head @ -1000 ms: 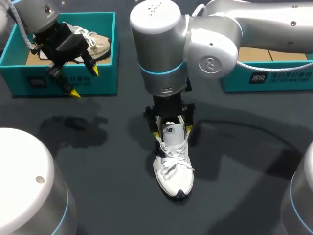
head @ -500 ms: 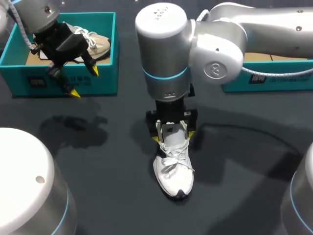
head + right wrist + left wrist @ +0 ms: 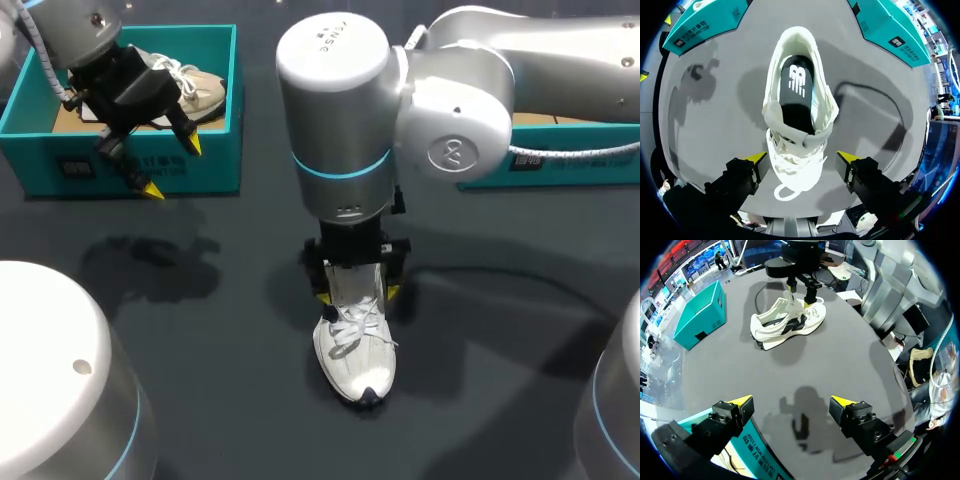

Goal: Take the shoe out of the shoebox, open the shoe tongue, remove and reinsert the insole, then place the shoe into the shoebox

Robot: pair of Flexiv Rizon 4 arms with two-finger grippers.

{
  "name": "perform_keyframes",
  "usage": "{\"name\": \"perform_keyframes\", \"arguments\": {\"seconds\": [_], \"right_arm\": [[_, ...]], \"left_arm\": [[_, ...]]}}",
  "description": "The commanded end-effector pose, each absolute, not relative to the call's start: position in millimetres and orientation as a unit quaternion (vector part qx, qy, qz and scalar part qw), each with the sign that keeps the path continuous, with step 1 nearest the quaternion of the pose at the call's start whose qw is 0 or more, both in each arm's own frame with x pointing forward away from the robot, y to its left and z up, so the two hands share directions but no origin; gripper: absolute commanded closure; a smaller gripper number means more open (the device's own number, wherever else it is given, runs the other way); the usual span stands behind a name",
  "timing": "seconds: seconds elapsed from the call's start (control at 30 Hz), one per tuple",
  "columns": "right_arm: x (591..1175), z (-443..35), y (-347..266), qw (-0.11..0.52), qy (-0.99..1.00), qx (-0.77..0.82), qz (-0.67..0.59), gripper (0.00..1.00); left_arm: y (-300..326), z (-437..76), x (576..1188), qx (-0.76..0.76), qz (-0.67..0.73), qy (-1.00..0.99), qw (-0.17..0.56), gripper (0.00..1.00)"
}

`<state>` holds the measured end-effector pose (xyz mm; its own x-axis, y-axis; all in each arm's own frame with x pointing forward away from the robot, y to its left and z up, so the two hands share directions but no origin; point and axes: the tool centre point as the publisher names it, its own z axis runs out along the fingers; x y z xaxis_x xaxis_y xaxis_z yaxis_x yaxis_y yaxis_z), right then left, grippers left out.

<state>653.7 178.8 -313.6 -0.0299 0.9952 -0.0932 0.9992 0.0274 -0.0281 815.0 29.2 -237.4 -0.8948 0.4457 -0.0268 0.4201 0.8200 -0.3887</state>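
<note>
Shoe [image 3: 356,352] on table [image 3: 200,330] — right end effector [image 3: 802,159] spread astride it, left end effector [image 3: 171,166] spread by shoebox [image 3: 225,160].

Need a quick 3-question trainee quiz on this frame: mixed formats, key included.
1. True or false: the left pincer is open and holds nothing.
2. The white sneaker stands: A) inside the teal shoebox; B) on the table, between the open fingers of the right pincer; C) in the left pincer.
3. Fill in: the insole seen inside the sneaker is ___ with a white logo.

Key: 1 true; 2 B; 3 black.
</note>
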Motion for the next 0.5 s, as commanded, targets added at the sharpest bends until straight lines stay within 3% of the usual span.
{"name": "perform_keyframes", "arguments": {"seconds": [0.03, 0.23, 0.5], "right_arm": [[632, -308, 174, 0.027, 0.708, 0.704, -0.040, 0.19], [603, -303, 171, 0.025, 0.690, 0.722, -0.050, 0.29], [580, -292, 177, 0.027, 0.686, 0.725, -0.056, 0.32]], "left_arm": [[29, -237, 815, -0.227, 0.195, -0.953, 0.033, 0.00], [29, -237, 815, -0.227, 0.195, -0.953, 0.033, 0.00], [29, -237, 815, -0.227, 0.195, -0.953, 0.033, 0.00]]}}
